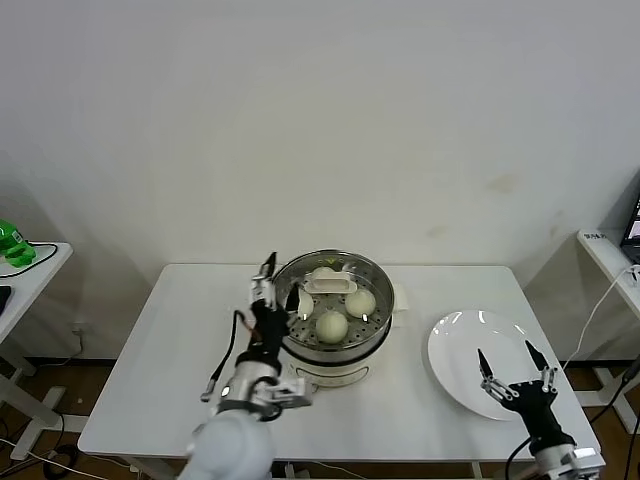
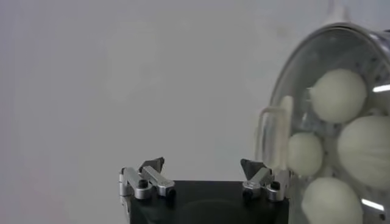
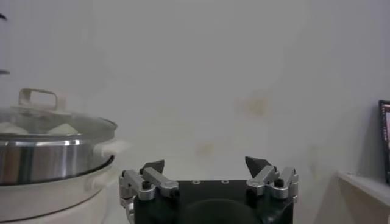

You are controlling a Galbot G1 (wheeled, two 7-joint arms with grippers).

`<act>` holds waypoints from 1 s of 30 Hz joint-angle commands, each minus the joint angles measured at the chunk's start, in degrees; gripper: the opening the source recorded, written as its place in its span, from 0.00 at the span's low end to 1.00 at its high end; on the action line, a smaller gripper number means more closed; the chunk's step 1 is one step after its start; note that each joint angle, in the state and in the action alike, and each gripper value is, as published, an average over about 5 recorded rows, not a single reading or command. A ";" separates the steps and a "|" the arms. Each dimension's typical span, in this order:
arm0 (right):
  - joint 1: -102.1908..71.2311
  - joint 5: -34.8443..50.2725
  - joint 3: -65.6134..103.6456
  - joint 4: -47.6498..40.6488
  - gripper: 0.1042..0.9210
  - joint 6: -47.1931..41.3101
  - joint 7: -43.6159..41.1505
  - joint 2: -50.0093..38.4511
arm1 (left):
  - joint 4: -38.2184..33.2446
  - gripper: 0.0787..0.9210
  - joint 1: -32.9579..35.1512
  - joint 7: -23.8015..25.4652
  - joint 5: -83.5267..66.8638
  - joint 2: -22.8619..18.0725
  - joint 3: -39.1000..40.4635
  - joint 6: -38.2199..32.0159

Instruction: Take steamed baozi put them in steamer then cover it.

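The steamer (image 1: 340, 347) stands mid-table, steel wall on a white base. The clear glass cover (image 1: 372, 283) lies on it, cream handle (image 1: 330, 284) up. Several cream baozi show through the glass, such as one (image 1: 332, 326) and another (image 1: 360, 302). My left gripper (image 1: 278, 285) is open and empty, just left of the steamer's rim. In the left wrist view it (image 2: 203, 164) sits beside the cover (image 2: 317, 79), with a baozi (image 2: 338, 94) under the glass. My right gripper (image 1: 505, 352) is open and empty above the plate. The right wrist view shows it (image 3: 207, 163) and, farther off, the covered steamer (image 3: 42, 158).
An empty flat white plate (image 1: 455, 345) lies at the table's right, under my right gripper. A small side table with a green object (image 1: 12, 242) stands at far left. Another white shelf (image 1: 610, 250) stands at far right. The wall is close behind.
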 commanded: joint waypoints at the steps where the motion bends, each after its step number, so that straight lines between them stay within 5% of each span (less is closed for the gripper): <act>1: 0.85 -0.73 -1.94 -1.70 0.88 0.23 0.40 -0.53 | 5.83 0.88 16.06 -22.41 -64.06 -0.93 -24.34 -30.45; 6: 1.21 -0.72 -2.85 -1.55 0.88 -0.12 0.67 -1.38 | 8.84 0.88 24.83 -18.19 -70.28 -0.18 -31.27 -39.12; 15: -2.06 0.03 -4.25 0.50 0.88 -4.29 1.80 -4.10 | 8.59 0.88 38.28 -18.58 -67.94 -2.09 -33.23 -38.44; 30: -6.98 1.54 -5.16 2.42 0.88 -7.82 2.49 -4.17 | 9.49 0.88 42.25 -19.00 -65.97 -4.60 -32.55 -36.78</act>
